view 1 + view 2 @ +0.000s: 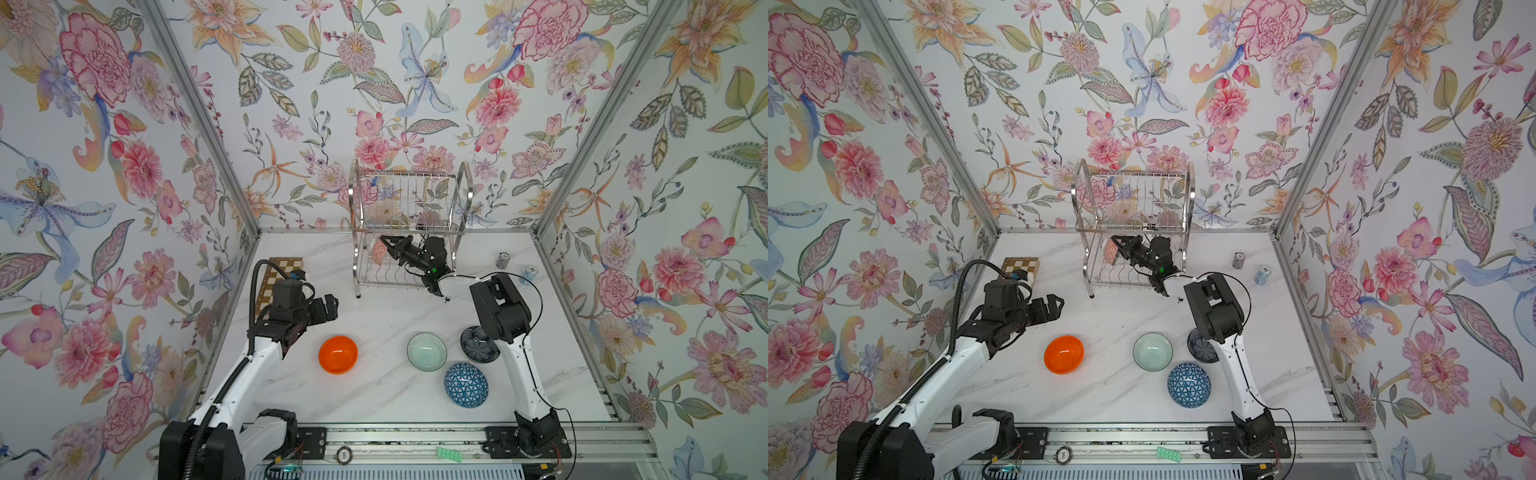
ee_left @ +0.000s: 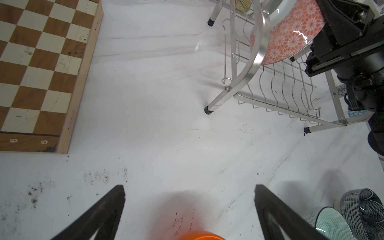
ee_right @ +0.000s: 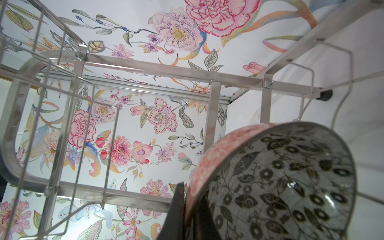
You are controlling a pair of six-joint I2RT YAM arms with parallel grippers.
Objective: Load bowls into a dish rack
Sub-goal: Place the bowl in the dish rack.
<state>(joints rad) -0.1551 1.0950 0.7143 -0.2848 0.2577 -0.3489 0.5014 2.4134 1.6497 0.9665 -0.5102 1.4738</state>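
Centre-left in a top view, the left gripper (image 1: 330, 303) hangs with jaws spread wide, empty, near the orange bowl (image 1: 338, 354). Right of it, loading is the step in hand: the right gripper (image 1: 385, 242) pinches the rim of the floral bowl (image 3: 280, 182), on edge in the lower tier of the dish rack (image 1: 409, 199). Next it likely needs seating between the wires, then release.

Clock from table (image 1: 374, 399) centre, 12 = back wall: dish rack (image 1: 386, 276) at 12, chessboard (image 1: 286, 264) at 9–10 along the left edge. At 2: far cylinder (image 1: 503, 260), near cylinder (image 1: 530, 274) at its 4, apart. Front: lone bowl (image 1: 338, 354) at 7, middle bowl (image 1: 427, 351) at 5, right bowl (image 1: 478, 345) at its 3, near bowl (image 1: 466, 385) at its 5. In the rack's lower tier, 9 end: fifth bowl (image 1: 379, 252), on edge. Can't tell if it's seated in the wires.
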